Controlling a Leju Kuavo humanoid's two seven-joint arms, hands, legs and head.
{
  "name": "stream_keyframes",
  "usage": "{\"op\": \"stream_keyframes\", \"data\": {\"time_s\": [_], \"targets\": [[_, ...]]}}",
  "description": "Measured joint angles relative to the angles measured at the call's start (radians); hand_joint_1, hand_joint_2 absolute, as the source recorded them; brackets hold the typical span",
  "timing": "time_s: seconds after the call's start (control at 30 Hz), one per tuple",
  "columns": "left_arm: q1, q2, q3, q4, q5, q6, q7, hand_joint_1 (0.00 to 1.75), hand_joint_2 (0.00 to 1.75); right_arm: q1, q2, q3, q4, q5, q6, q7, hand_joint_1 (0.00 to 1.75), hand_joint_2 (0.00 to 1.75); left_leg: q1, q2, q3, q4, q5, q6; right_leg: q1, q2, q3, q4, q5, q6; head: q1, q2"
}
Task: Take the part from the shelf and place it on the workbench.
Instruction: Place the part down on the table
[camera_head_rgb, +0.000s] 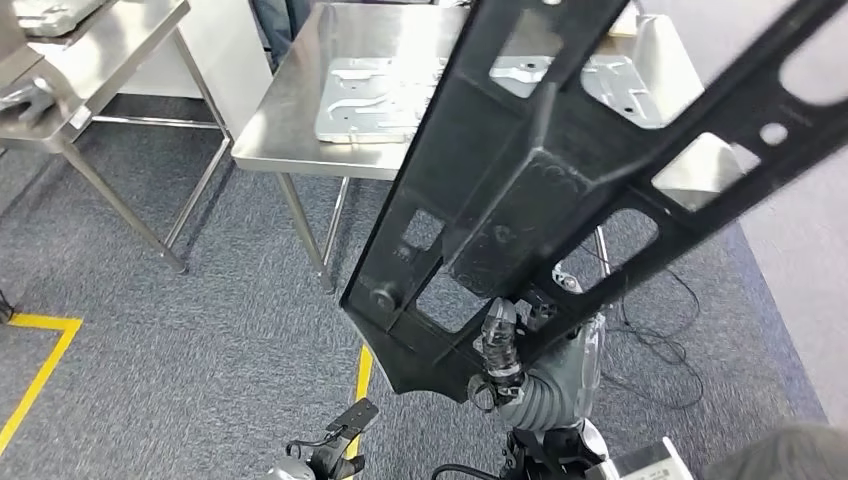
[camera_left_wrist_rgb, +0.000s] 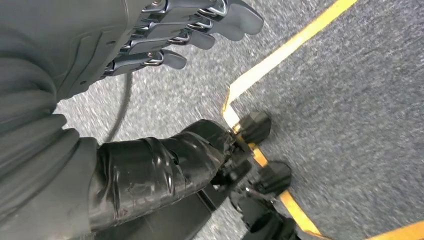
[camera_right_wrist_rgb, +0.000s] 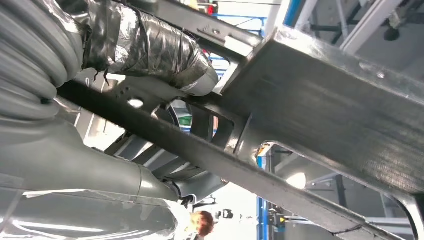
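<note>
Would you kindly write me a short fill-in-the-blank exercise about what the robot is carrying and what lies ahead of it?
1. The black part is held by the robot's ____ hand.
2. The left hand hangs over the grey carpet and holds ____.
3. On the steel workbench ahead lies a ____ metal panel.
4. The tape line on the carpet is ____.

Missing words: right; nothing; silver; yellow
</note>
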Motion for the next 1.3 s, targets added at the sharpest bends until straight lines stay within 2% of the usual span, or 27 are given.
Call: {"op": "stream_keyframes", "data": {"time_s": [0.07, 0.13, 0.17, 0.2, 0.27, 0.3, 0.33, 0.37, 0.43, 0.5, 0.57, 0.63, 0.7, 0.73, 0.8, 0.83, 0.87, 0.9, 0.97, 1.0, 1.03, 1.07, 1.1, 1.17, 1.2, 1.23, 1.3], "targets": [[-0.002, 0.000, -0.008, 0.000, -0.008, 0.002, -0.004, 0.00, 1.75, -0.001, 0.000, -0.001, -0.002, 0.017, 0.000, 0.016, 1.75, 1.75, -0.002, -0.003, 0.009, -0.009, -0.009, 0.012, 0.000, 0.001, 0.007, 0.004, -0.004, 0.013, 0.001, 0.000], [-0.004, -0.002, -0.014, 0.000, -0.014, 0.004, -0.009, 0.00, 1.75, 0.001, -0.001, -0.002, -0.009, 0.036, 0.000, 0.026, 1.75, 1.75, 0.002, -0.002, 0.031, -0.020, 0.004, 0.022, 0.000, -0.008, 0.009, 0.028, -0.012, 0.023, 0.002, 0.000], [-0.007, -0.003, -0.019, 0.000, -0.017, 0.005, -0.012, 0.00, 1.75, 0.002, -0.001, -0.002, -0.014, 0.045, 0.000, 0.030, 1.75, 1.75, 0.003, -0.001, 0.042, -0.023, 0.002, 0.027, 0.000, -0.013, -0.009, 0.064, -0.025, 0.027, 0.003, 0.000], [-0.010, -0.004, -0.023, 0.000, -0.018, 0.005, -0.013, 0.00, 1.75, 0.003, -0.001, -0.003, -0.019, 0.051, 0.000, 0.033, 1.75, 1.75, 0.004, 0.000, 0.050, -0.024, -0.002, 0.030, -0.002, -0.018, -0.041, 0.119, -0.043, 0.030, 0.004, 0.000], [-0.013, -0.006, -0.031, 0.000, -0.019, 0.005, -0.015, 0.00, 1.75, 0.007, -0.002, -0.003, -0.025, 0.057, 0.000, 0.038, 1.75, 1.75, 0.004, 0.000, 0.060, -0.024, -0.014, 0.034, -0.004, -0.023, -0.123, 0.238, -0.088, 0.037, 0.005, 0.000], [-0.013, -0.006, -0.036, 0.000, -0.019, 0.006, -0.015, 0.00, 1.75, 0.009, -0.003, -0.003, -0.027, 0.058, 0.000, 0.040, 1.75, 1.75, 0.004, 0.001, 0.066, -0.024, -0.021, 0.033, -0.005, -0.023, -0.154, 0.269, -0.102, 0.039, 0.005, 0.000], [-0.012, -0.006, -0.039, 0.000, -0.019, 0.008, -0.016, 0.00, 1.75, 0.011, -0.004, -0.003, -0.029, 0.058, 0.000, 0.041, 1.75, 1.75, 0.004, 0.001, 0.075, -0.023, -0.029, 0.032, -0.005, -0.024, -0.169, 0.266, -0.097, 0.041, 0.005, 0.000], [-0.011, -0.006, -0.041, 0.000, -0.018, 0.009, -0.018, 0.00, 1.75, 0.012, -0.005, -0.003, -0.032, 0.059, 0.000, 0.042, 1.75, 1.75, 0.004, 0.001, 0.087, -0.023, -0.038, 0.031, -0.006, -0.025, -0.169, 0.232, -0.072, 0.042, 0.005, 0.000], [-0.010, -0.007, -0.043, 0.000, -0.017, 0.013, -0.022, 0.00, 1.75, 0.012, -0.006, -0.003, -0.039, 0.061, 0.000, 0.042, 1.75, 1.75, 0.004, 0.000, 0.115, -0.020, -0.059, 0.025, -0.005, -0.030, -0.139, 0.112, 0.021, 0.038, 0.006, 0.000], [-0.012, -0.007, -0.046, 0.000, -0.015, 0.017, -0.024, 0.00, 1.75, 0.013, -0.007, -0.003, -0.044, 0.069, 0.000, 0.043, 1.75, 1.75, 0.002, 0.000, 0.129, -0.019, -0.077, 0.014, 0.000, -0.035, -0.117, 0.033, 0.072, 0.027, 0.004, 0.000], [-0.013, -0.006, -0.052, 0.000, -0.012, 0.020, -0.025, 0.00, 1.75, 0.014, -0.009, -0.003, -0.049, 0.074, 0.000, 0.046, 1.75, 1.75, 0.000, 0.000, 0.135, -0.016, -0.085, 0.001, 0.004, -0.035, -0.110, 0.019, 0.073, 0.012, 0.002, 0.000], [-0.015, -0.005, -0.056, 0.000, -0.009, 0.019, -0.025, 0.00, 1.75, 0.014, -0.010, -0.003, -0.056, 0.069, 0.001, 0.046, 1.75, 1.75, 0.001, 0.001, 0.140, -0.006, -0.091, -0.011, 0.000, -0.031, -0.095, 0.014, 0.075, -0.002, 0.002, 0.000], [-0.017, -0.005, -0.058, 0.000, -0.009, 0.018, -0.024, 0.00, 1.75, 0.013, -0.010, -0.003, -0.059, 0.055, 0.002, 0.043, 1.75, 1.75, 0.004, 0.000, 0.109, 0.056, -0.102, -0.021, -0.003, -0.030, -0.078, 0.009, 0.069, -0.014, 0.000, 0.000], [-0.017, -0.004, -0.059, 0.000, -0.009, 0.018, -0.023, 0.00, 1.75, 0.013, -0.010, -0.003, -0.059, 0.047, 0.003, 0.039, 1.75, 1.75, 0.006, 0.000, 0.074, 0.111, -0.114, -0.025, -0.003, -0.030, -0.072, 0.008, 0.065, -0.018, -0.002, 0.000], [-0.012, -0.001, -0.061, 0.000, -0.008, 0.018, -0.019, 0.00, 1.75, 0.013, -0.010, -0.003, -0.057, 0.029, 0.006, 0.026, 1.75, 1.75, 0.007, 0.000, -0.014, 0.226, -0.161, -0.031, -0.002, -0.028, -0.062, 0.008, 0.052, -0.022, -0.004, 0.000], [-0.008, 0.001, -0.062, 0.000, -0.007, 0.018, -0.016, 0.00, 1.75, 0.013, -0.010, -0.003, -0.056, 0.020, 0.008, 0.019, 1.75, 1.75, 0.007, 0.000, -0.047, 0.253, -0.177, -0.032, -0.001, -0.026, -0.054, 0.008, 0.044, -0.023, -0.004, 0.000], [-0.005, 0.003, -0.063, 0.000, -0.006, 0.018, -0.015, 0.00, 1.75, 0.013, -0.010, -0.003, -0.054, 0.011, 0.012, 0.012, 1.75, 1.75, 0.007, 0.000, -0.066, 0.253, -0.176, -0.031, 0.000, -0.024, -0.044, 0.008, 0.036, -0.022, -0.004, 0.000], [-0.002, 0.006, -0.063, 0.000, -0.003, 0.018, -0.013, 0.00, 1.75, 0.013, -0.010, -0.003, -0.052, 0.004, 0.016, 0.006, 1.75, 1.75, 0.007, 0.000, -0.067, 0.217, -0.150, -0.028, 0.002, -0.022, -0.031, 0.008, 0.027, -0.022, -0.004, 0.000], [-0.001, 0.011, -0.063, 0.000, 0.007, 0.018, -0.013, 0.00, 1.75, 0.010, -0.009, -0.003, -0.047, -0.006, 0.022, -0.003, 1.75, 1.75, 0.003, -0.002, -0.040, 0.093, -0.044, -0.014, 0.005, -0.021, -0.007, 0.007, 0.008, -0.020, -0.004, 0.000], [-0.001, 0.013, -0.063, 0.000, 0.012, 0.018, -0.013, 0.00, 1.75, 0.008, -0.009, -0.003, -0.044, -0.009, 0.025, -0.007, 1.75, 1.75, -0.001, -0.002, -0.027, 0.039, -0.003, -0.005, 0.006, -0.020, 0.002, 0.006, 0.000, -0.018, -0.002, 0.000], [-0.001, 0.016, -0.063, 0.000, 0.015, 0.018, -0.013, 0.00, 1.75, 0.005, -0.009, -0.003, -0.042, -0.011, 0.027, -0.009, 1.75, 1.75, -0.005, -0.004, -0.017, 0.006, 0.023, 0.002, 0.005, -0.019, 0.006, 0.004, -0.007, -0.012, -0.003, 0.000], [-0.001, 0.018, -0.063, 0.000, 0.016, 0.018, -0.013, 0.00, 1.75, 0.004, -0.008, -0.003, -0.039, -0.012, 0.029, -0.011, 1.75, 1.75, -0.009, -0.006, -0.014, -0.011, 0.029, 0.009, 0.004, -0.018, 0.010, 0.005, -0.010, -0.007, -0.003, 0.000], [-0.001, 0.020, -0.063, 0.000, 0.018, 0.018, -0.013, 0.00, 1.75, 0.002, -0.008, -0.003, -0.037, -0.013, 0.030, -0.012, 1.75, 1.75, -0.012, -0.007, -0.006, -0.016, 0.023, 0.014, 0.004, -0.018, 0.015, 0.004, -0.011, -0.001, -0.003, 0.000], [-0.003, 0.021, -0.063, 0.000, 0.019, 0.018, -0.013, 0.00, 1.75, -0.002, -0.007, -0.003, -0.034, -0.013, 0.032, -0.013, 1.75, 1.75, -0.009, -0.009, 0.020, -0.035, 0.024, 0.024, 0.004, -0.021, 0.024, 0.015, -0.014, 0.008, -0.005, 0.000], [-0.004, 0.022, -0.063, 0.000, 0.020, 0.018, -0.013, 0.00, 1.75, -0.005, -0.007, -0.003, -0.033, -0.012, 0.032, -0.014, 1.75, 1.75, -0.005, -0.009, 0.036, -0.041, 0.022, 0.028, 0.004, -0.023, 0.017, 0.037, -0.023, 0.013, -0.004, 0.000], [-0.006, 0.022, -0.063, 0.000, 0.021, 0.018, -0.013, 0.00, 1.75, -0.007, -0.006, -0.003, -0.033, -0.010, 0.032, -0.013, 1.75, 1.75, -0.002, -0.009, 0.048, -0.047, 0.018, 0.031, 0.002, -0.025, -0.004, 0.078, -0.039, 0.018, -0.003, 0.000], [-0.007, 0.022, -0.063, 0.000, 0.020, 0.017, -0.013, 0.00, 1.75, -0.009, -0.006, -0.003, -0.030, -0.007, 0.032, -0.009, 1.75, 1.75, 0.000, -0.009, 0.065, -0.050, 0.006, 0.033, -0.003, -0.027, -0.081, 0.195, -0.083, 0.031, 0.000, 0.000]]}}
